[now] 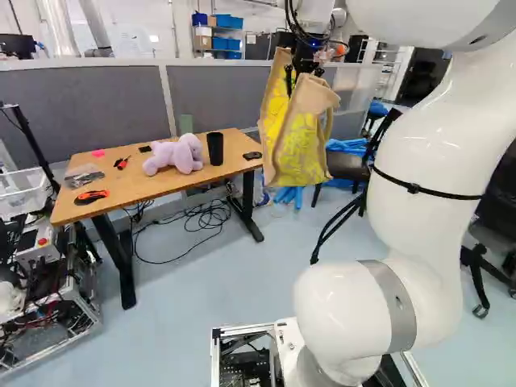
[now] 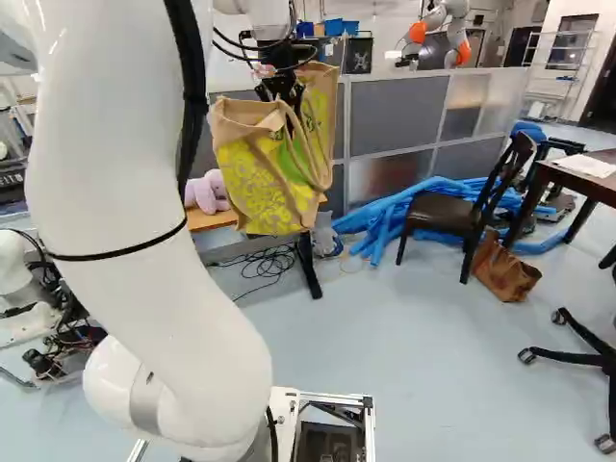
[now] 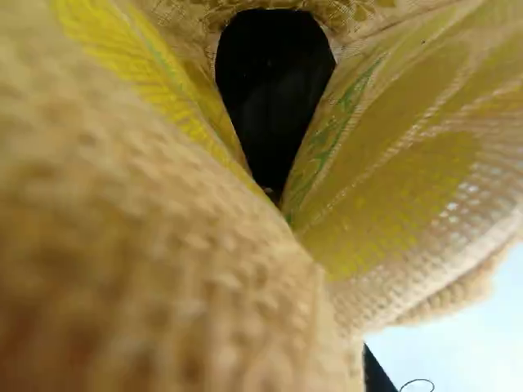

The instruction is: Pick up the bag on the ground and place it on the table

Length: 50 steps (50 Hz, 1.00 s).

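Bringing the bag (image 1: pixel 298 149), grasped aloft by the jaws, over to the bench (image 1: pixel 129 181) requires slow travel, the bag's base raised clear of the black cup (image 1: pixel 215 149).

Coarse woven bag (image 1: pixel 300 153), smooth wood-look tabletop (image 1: pixel 133 185), glossy arm (image 1: pixel 431 149)

No words, labels, brands or numbers can be read in the three views. The panel (image 2: pixel 359 55) behind the partition (image 2: pixel 397 115) bears a pale mark — too small, it seems, to make out. A small mark on the arm's grey band (image 1: pixel 393 310) is also illegible — as is any print on the sheet (image 2: pixel 589 165).
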Motion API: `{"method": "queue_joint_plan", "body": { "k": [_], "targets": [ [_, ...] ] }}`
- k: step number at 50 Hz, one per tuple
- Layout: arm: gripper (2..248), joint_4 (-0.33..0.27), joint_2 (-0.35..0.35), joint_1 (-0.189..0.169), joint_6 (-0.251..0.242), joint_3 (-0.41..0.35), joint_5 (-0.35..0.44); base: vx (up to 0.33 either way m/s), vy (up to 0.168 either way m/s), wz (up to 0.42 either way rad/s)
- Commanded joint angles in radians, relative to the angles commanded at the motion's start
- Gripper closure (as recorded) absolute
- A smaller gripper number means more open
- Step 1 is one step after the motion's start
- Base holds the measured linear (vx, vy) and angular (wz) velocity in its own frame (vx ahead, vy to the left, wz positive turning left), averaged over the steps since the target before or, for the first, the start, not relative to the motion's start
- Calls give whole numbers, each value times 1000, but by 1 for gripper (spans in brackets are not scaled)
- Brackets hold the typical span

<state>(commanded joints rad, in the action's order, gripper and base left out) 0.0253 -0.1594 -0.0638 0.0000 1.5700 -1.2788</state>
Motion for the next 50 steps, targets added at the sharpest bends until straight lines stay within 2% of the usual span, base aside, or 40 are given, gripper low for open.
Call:
{"method": "queue_joint_plan", "body": {
  "k": [16, 41, 50],
  "targets": [
    [227, 0, 0, 0, 0, 0, 0, 103, -76, 260],
    [227, 0, 0, 0, 0, 0, 0, 106, -117, 13],
    [227, 0, 0, 0, 0, 0, 0, 158, -38, 233]
  ]
}}
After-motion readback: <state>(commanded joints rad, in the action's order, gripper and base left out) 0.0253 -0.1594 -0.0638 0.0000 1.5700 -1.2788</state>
